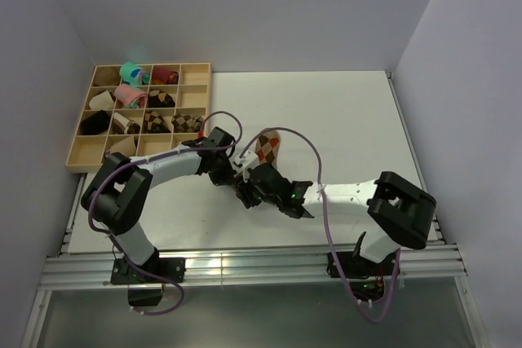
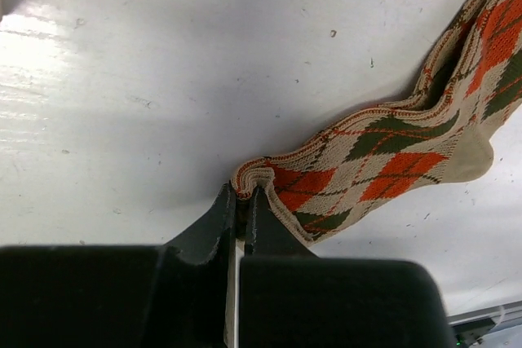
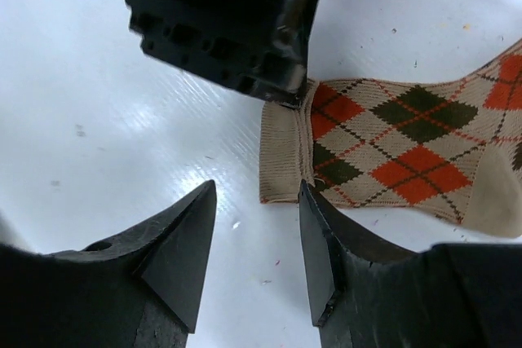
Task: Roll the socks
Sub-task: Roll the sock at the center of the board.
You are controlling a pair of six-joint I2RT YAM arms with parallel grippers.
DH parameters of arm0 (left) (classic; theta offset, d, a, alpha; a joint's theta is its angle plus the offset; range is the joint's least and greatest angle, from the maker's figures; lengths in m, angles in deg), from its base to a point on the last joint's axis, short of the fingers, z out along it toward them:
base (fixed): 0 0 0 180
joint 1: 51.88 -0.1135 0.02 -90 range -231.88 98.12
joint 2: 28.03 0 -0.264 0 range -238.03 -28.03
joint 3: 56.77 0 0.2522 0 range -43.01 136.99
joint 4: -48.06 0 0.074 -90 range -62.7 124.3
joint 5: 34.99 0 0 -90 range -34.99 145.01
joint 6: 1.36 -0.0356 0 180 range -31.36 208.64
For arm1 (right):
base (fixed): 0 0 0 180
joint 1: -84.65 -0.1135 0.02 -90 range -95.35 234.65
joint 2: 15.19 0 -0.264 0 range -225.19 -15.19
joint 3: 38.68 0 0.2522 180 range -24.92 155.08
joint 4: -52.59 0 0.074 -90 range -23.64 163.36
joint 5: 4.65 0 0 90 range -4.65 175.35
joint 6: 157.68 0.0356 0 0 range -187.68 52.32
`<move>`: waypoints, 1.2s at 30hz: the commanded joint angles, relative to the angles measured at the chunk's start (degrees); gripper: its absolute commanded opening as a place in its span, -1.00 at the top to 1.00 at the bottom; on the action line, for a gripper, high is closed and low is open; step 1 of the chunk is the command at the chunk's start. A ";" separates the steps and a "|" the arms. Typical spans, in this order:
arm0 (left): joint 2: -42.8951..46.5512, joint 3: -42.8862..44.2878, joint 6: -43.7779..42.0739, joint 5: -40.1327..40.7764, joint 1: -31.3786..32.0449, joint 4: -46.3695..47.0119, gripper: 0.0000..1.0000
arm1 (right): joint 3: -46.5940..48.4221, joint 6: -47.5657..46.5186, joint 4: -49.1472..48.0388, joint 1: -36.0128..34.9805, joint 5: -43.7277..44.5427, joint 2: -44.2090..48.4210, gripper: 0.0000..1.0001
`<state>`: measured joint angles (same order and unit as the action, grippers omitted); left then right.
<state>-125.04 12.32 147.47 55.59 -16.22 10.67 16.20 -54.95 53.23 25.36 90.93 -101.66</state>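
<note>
A tan argyle sock [image 1: 266, 149] with dark and orange-red diamonds lies flat on the white table, near the middle. My left gripper [image 2: 243, 190] is shut on the edge of its tan cuff, which bunches between the fingers; the sock [image 2: 367, 160] stretches away up and right. In the top view the left gripper [image 1: 238, 170] sits at the sock's near end. My right gripper [image 3: 257, 187] is open and empty, just before the cuff of the sock [image 3: 383, 140], its right fingertip [image 3: 308, 201] at the cuff's near corner. The left gripper [image 3: 236, 30] shows on the cuff's far corner.
A wooden compartment tray [image 1: 81, 156] stands at the back left with several rolled socks, among them a teal roll [image 1: 130, 73], a pink roll [image 1: 130, 96] and a maroon roll [image 1: 165, 77]. Walls close the table on three sides. The two arms are close together.
</note>
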 commanded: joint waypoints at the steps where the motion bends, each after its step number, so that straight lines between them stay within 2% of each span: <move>1: -2.39 1.36 -3.81 -0.05 0.02 -4.14 0.99 | 1.32 -6.57 -4.45 -3.54 8.47 -2.90 -0.05; 6: -3.36 2.68 -5.39 -1.46 0.02 -4.49 0.99 | 3.96 -9.83 -4.28 -6.62 12.96 -7.38 -0.04; 14: -3.45 2.59 -6.53 -1.90 -0.06 -4.49 0.99 | 5.63 -11.32 -4.54 -7.51 17.08 -11.17 -0.02; 27: -3.27 2.68 -7.85 -2.43 -0.77 -4.93 0.99 | 7.13 -7.55 0.03 -7.42 18.23 -17.58 0.06; 30: -2.83 2.59 -7.94 -2.51 -1.20 -5.01 0.99 | 6.43 -5.44 1.34 -7.51 18.76 -18.37 0.23; 34: -1.96 2.68 -7.85 -2.69 -1.82 -5.19 0.99 | 5.37 -3.86 1.96 -7.42 18.50 -18.47 0.70; 35: -1.78 2.68 -7.76 -2.69 -1.91 -5.28 0.99 | 4.94 -3.16 1.96 -7.42 17.54 -18.38 0.91; 36: -1.52 2.68 -7.42 -2.69 -2.26 -5.19 0.92 | 4.67 -2.89 1.96 -7.34 16.83 -17.94 0.99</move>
<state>-126.90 14.90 141.37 52.25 -17.69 8.85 22.39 -61.55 51.15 18.15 110.28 -117.77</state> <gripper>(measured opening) 0.046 0.082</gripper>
